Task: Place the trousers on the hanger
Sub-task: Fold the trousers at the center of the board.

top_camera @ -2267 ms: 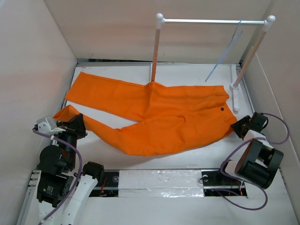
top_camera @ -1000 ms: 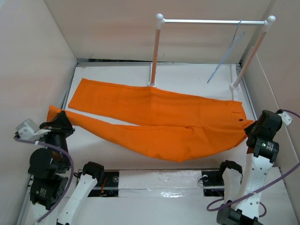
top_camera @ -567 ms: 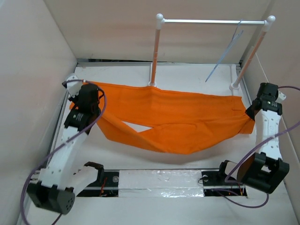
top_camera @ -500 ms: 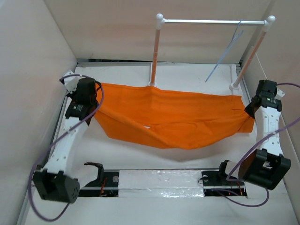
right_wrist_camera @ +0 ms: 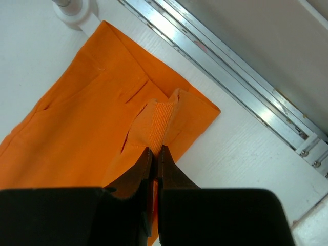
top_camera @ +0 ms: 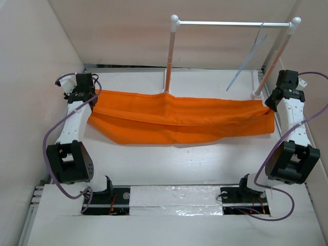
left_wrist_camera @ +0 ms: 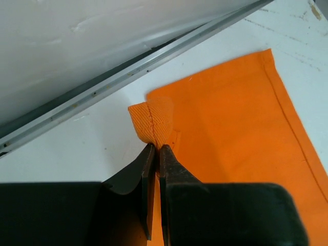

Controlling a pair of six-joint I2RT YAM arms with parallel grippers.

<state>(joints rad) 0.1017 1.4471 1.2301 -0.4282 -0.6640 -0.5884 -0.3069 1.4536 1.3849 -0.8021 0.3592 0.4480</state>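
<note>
My left gripper (left_wrist_camera: pixel 156 147) is clenched on the hem of the trousers (top_camera: pixel 179 120) near the far-left corner, and my right gripper (right_wrist_camera: pixel 154 149) on the waist near the far-right. The trousers lie folded lengthwise, so I judge the next job is fetching the hanger (top_camera: pixel 248 60) off the rail (top_camera: pixel 230 23).

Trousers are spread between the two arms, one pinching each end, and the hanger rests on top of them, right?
No. The hanger hangs from the rack's rod, clear of the trousers, as the top view shows. The left gripper and right gripper do each pinch an end.
</note>
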